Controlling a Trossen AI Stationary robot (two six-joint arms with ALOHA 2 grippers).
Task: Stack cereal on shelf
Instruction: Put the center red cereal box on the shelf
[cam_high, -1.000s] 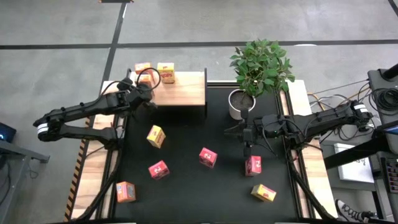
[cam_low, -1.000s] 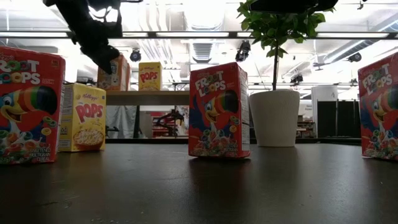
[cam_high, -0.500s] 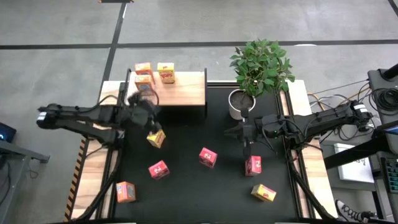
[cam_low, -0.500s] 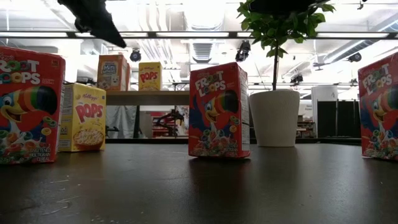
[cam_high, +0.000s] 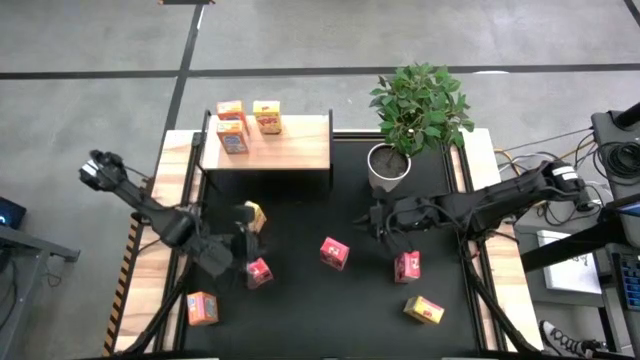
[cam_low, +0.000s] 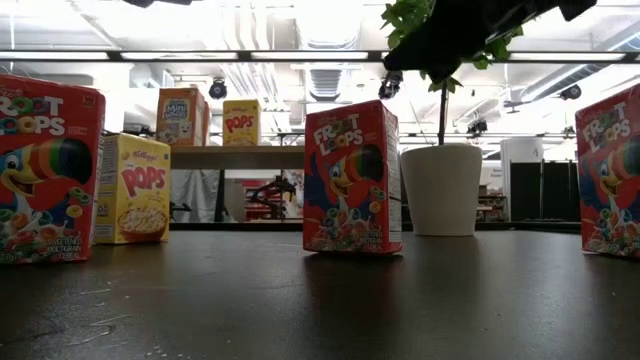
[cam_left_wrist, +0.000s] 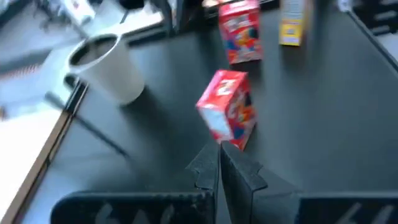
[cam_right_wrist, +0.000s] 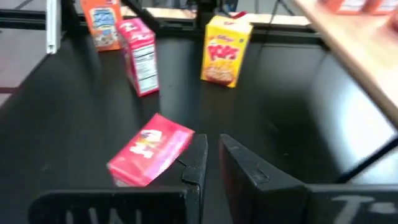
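Observation:
The shelf (cam_high: 290, 150) stands at the table's far left and carries three cereal boxes: an orange one (cam_high: 230, 108), a yellow one (cam_high: 267, 117) and a second orange one (cam_high: 233, 138). On the black mat stand a yellow box (cam_high: 256, 213), red boxes (cam_high: 258, 272), (cam_high: 334, 253), (cam_high: 407, 266), an orange box (cam_high: 203, 308) and a yellow box (cam_high: 424, 310). My left gripper (cam_high: 250, 238) hovers shut between the yellow and the left red box, pointing at the middle red box (cam_left_wrist: 229, 111). My right gripper (cam_right_wrist: 212, 149) hovers slightly open and empty, just right of that red box (cam_right_wrist: 152, 149).
A plant in a white pot (cam_high: 388, 165) stands on the mat right of the shelf, close behind my right arm. Pale wooden strips (cam_high: 150, 270) run along both sides of the mat. Free mat lies between the shelf and the boxes.
My left gripper has swung away from the shelf's left end toward the near edge and now hangs over the mat beside the yellow box. The orange box it was next to stays on the shelf. My right gripper has rolled and moved slightly left and down.

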